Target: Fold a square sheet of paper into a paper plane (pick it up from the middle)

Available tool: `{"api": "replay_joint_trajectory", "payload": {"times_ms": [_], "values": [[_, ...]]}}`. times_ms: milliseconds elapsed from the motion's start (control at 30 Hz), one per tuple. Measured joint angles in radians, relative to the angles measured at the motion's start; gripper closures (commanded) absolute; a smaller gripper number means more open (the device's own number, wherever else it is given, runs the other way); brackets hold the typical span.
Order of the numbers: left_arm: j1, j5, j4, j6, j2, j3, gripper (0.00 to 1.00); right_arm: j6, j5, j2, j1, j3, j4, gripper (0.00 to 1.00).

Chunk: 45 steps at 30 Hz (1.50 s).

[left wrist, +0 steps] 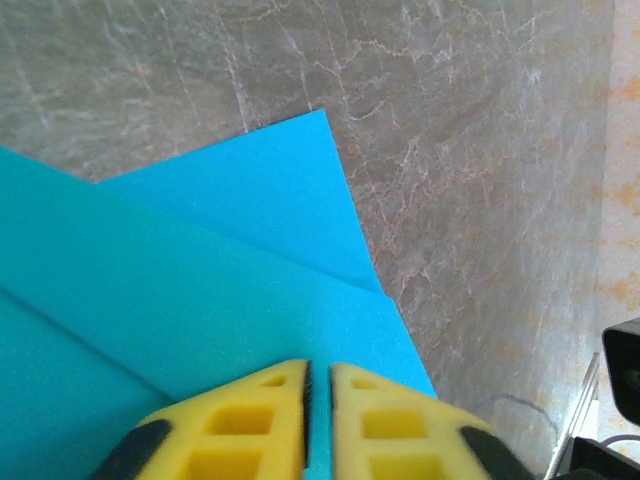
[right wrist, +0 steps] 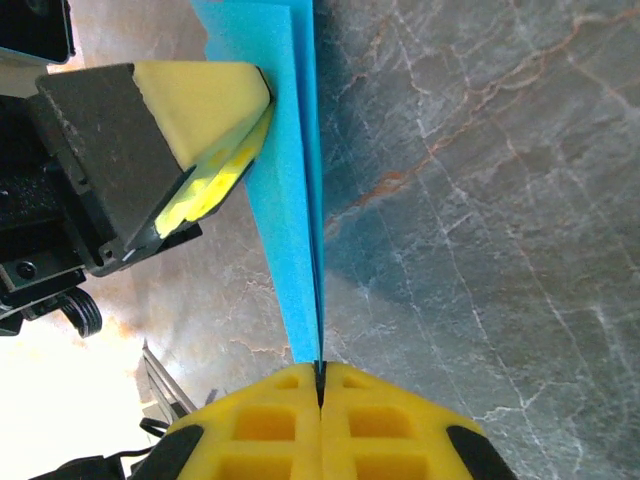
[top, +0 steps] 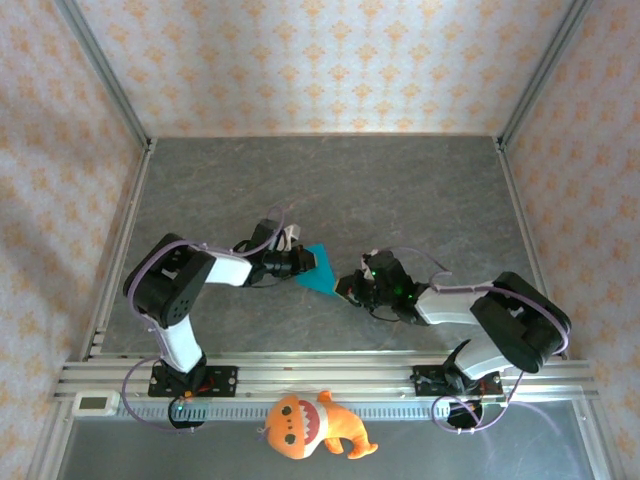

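You look to be midway through the folding, not at the pickup; the square sheet of paper (top: 320, 272) is already doubled over, and the left wrist view shows at least two layers with a slanted edge crossing them. It sits around the middle of the table (top: 420, 190), slightly toward the near side, held between the two claws; from the right wrist it stands on edge as a thin blade, and whether its lower edge touches the table I cannot tell.

Your right gripper (right wrist: 320, 372) is clenched on the near tip of the sheet, yellow pads pressed flat together with the paper nipped between them. Your left gripper (left wrist: 318, 368) straddles the sheet's left side; its pads (left wrist: 260, 400) stand a hair apart with blue showing in the slit, so I cannot tell whether it is pinching or has let go.

My reading is that a crease is being set or the hold is passing from one claw to the other; the next move calls for the right claw to stay firm while the left finds a fresh place along the fold, moving slowly, since thin paper buckles or slips under a sideways pull.

Counted: one blue sheet; two grippers; one orange plush toy (top: 305, 425), lying at the near rail, well apart from the work.
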Motion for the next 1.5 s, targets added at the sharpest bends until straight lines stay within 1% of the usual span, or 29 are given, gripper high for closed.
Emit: {"api": "replay_joint_trajectory", "payload": {"times_ms": [33, 133, 267, 367, 467, 533, 667, 733, 833, 933, 1000, 1100, 1200, 1267, 1400, 1500], "values": [[0.000, -0.006, -0.001, -0.005, -0.018, -0.006, 0.73, -0.011, 0.008, -0.011, 0.000, 0.000, -0.002, 0.95], [0.000, -0.038, -0.019, -0.012, -0.098, -0.015, 0.68, -0.060, 0.051, -0.064, 0.000, 0.000, -0.032, 0.95], [0.000, -0.109, -0.048, -0.005, -0.231, -0.016, 0.66, -0.168, 0.165, -0.154, 0.004, 0.014, -0.134, 0.96], [0.000, -0.171, -0.076, -0.001, -0.327, -0.017, 0.64, -0.279, 0.296, -0.208, 0.023, 0.057, -0.242, 0.98], [0.002, -0.233, -0.099, -0.001, -0.411, -0.027, 0.64, -0.389, 0.457, -0.246, 0.057, 0.109, -0.339, 1.00], [0.008, -0.275, -0.116, -0.002, -0.472, -0.043, 0.63, -0.456, 0.586, -0.261, 0.082, 0.149, -0.404, 1.00], [0.046, -0.333, -0.133, -0.015, -0.554, -0.087, 0.63, -0.551, 0.809, -0.247, 0.125, 0.227, -0.527, 1.00], [0.077, -0.354, -0.135, -0.036, -0.592, -0.123, 0.61, -0.594, 0.912, -0.210, 0.148, 0.276, -0.592, 1.00], [0.125, -0.377, -0.137, -0.072, -0.647, -0.186, 0.60, -0.651, 1.019, -0.140, 0.188, 0.338, -0.669, 1.00], [0.156, -0.399, -0.147, -0.093, -0.691, -0.225, 0.59, -0.695, 1.093, -0.068, 0.227, 0.382, -0.733, 0.98], [0.162, -0.409, -0.158, -0.101, -0.714, -0.230, 0.59, -0.723, 1.117, -0.022, 0.248, 0.399, -0.762, 0.98], [0.165, -0.421, -0.166, -0.106, -0.740, -0.233, 0.58, -0.761, 1.120, 0.037, 0.279, 0.412, -0.792, 0.96], [0.166, -0.428, -0.167, -0.108, -0.751, -0.240, 0.58, -0.804, 1.101, 0.105, 0.329, 0.429, -0.809, 0.94], [0.166, -0.431, -0.168, -0.109, -0.753, -0.245, 0.58, -0.823, 1.076, 0.153, 0.366, 0.449, -0.814, 0.91], [0.166, -0.431, -0.179, -0.109, -0.753, -0.248, 0.58, -0.834, 0.978, 0.231, 0.404, 0.499, -0.813, 0.75], [0.171, -0.431, -0.188, -0.108, -0.753, -0.248, 0.57, -0.821, 0.894, 0.237, 0.405, 0.510, -0.793, 0.61]]}}
